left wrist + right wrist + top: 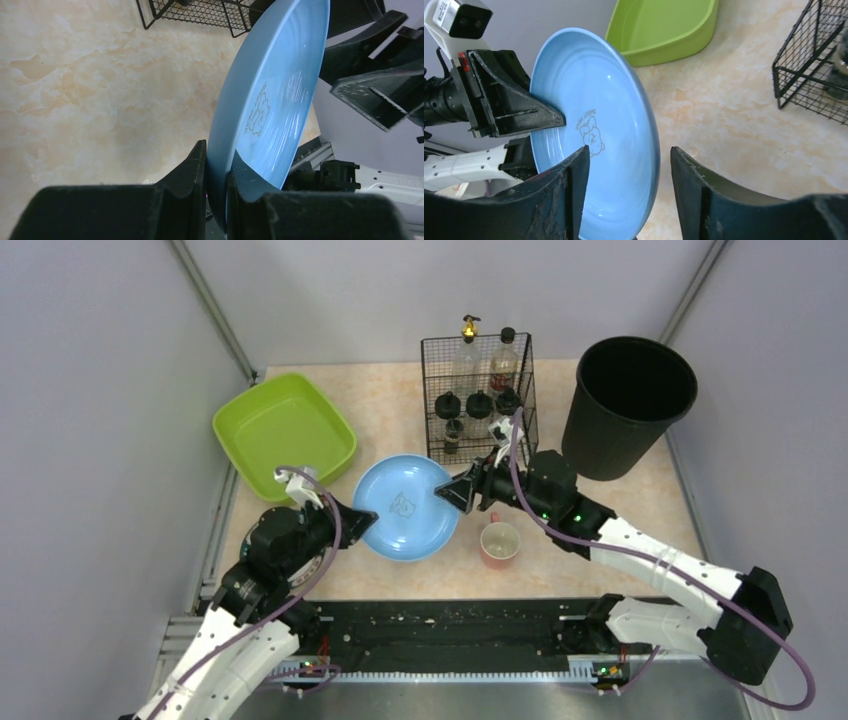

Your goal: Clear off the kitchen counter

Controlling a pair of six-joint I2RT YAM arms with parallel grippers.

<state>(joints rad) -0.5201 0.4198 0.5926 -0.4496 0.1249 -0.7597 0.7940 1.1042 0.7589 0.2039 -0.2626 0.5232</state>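
Observation:
A light blue plate [405,505] with a small bear drawing is held above the beige-pink kitchen counter [390,405]. My left gripper [362,516] is shut on the plate's left rim; the left wrist view shows both fingers clamped on the rim of the plate [270,105]. My right gripper [452,495] is open at the plate's right rim, its jaws standing on either side of the edge of the plate [599,145] without pressing it. A pink mug [499,543] stands on the counter near the right arm.
A lime-green tub [283,430] sits at the back left. A black wire rack [478,395] with bottles stands at the back centre. A black bin [628,403] stands at the back right. A black rail strip [450,625] runs along the near edge.

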